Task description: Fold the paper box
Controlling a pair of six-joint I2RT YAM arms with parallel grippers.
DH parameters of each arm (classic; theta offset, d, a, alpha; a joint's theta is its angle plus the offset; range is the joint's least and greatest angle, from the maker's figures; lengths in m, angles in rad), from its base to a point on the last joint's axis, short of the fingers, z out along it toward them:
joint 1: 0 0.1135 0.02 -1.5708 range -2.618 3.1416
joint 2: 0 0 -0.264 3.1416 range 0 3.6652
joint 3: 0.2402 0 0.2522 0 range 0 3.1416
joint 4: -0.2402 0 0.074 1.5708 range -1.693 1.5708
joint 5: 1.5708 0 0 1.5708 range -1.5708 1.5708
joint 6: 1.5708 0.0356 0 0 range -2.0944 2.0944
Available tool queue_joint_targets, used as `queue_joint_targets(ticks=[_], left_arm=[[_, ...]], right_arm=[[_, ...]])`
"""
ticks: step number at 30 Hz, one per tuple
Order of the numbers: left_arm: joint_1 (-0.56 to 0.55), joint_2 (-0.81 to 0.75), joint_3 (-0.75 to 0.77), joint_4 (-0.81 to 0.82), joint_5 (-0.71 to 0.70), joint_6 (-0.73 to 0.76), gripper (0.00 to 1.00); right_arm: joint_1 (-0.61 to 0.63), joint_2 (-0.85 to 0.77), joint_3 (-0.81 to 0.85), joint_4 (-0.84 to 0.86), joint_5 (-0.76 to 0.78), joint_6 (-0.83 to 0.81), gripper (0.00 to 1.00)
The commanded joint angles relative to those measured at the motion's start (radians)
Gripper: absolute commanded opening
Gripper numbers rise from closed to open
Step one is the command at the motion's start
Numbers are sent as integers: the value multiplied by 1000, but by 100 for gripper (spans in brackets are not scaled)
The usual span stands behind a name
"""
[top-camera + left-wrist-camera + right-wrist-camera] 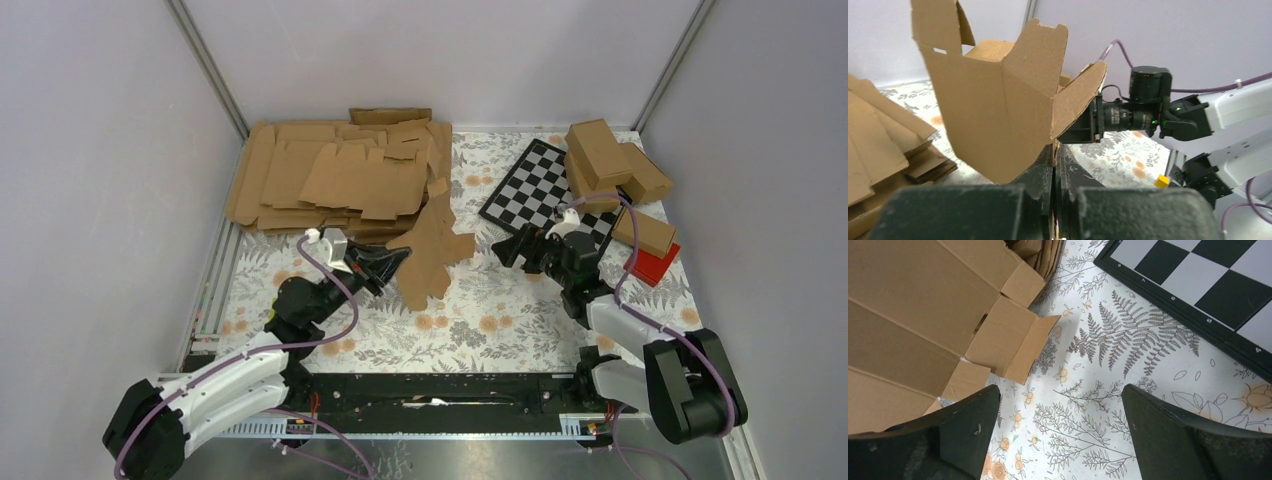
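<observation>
Cardboard of the paper box (436, 250) is partly folded and sits over the middle of the flowered table (480, 320), between the two arms and just in front of the heap of flat blanks (330, 175). The left gripper (397, 264) is pressed together on its lower edge, and the flaps rise above the fingers (1040, 170). The right gripper (513, 247) has its jaws wide apart and holds nothing. It hangs beside the chessboard (545, 185), near the box but apart from it.

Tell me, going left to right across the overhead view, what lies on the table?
heap of flat cardboard blanks → paper box, partly folded → checkerboard → pile of folded cartons
</observation>
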Motion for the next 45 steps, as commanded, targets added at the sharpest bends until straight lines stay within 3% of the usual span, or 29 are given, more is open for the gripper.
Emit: queue_joint_targets(ticks=[1,9,23,30,36,45], left_arm=[[-6,-13,106,-10,58,-62,0],[-41,110,315,-229,128,-131,0],[-100,64,553,-607,102,-46,0],[-100,82,720,-760,271,-10,0],[-99,117,885,-943,301,77,0],[-100,158,998,-1022,297,142,0]], right_arm=[[-11,-18,76,-75,-20,-11,100],[-49,-64,87,-72,-86,91,100],[-107,-301,-55,-69,-144,166,100],[-111,-332,-57,-45,-208,167,99],[-112,-297,9,31,-313,212,100],[-117,-130,13,398,-465,438,100]])
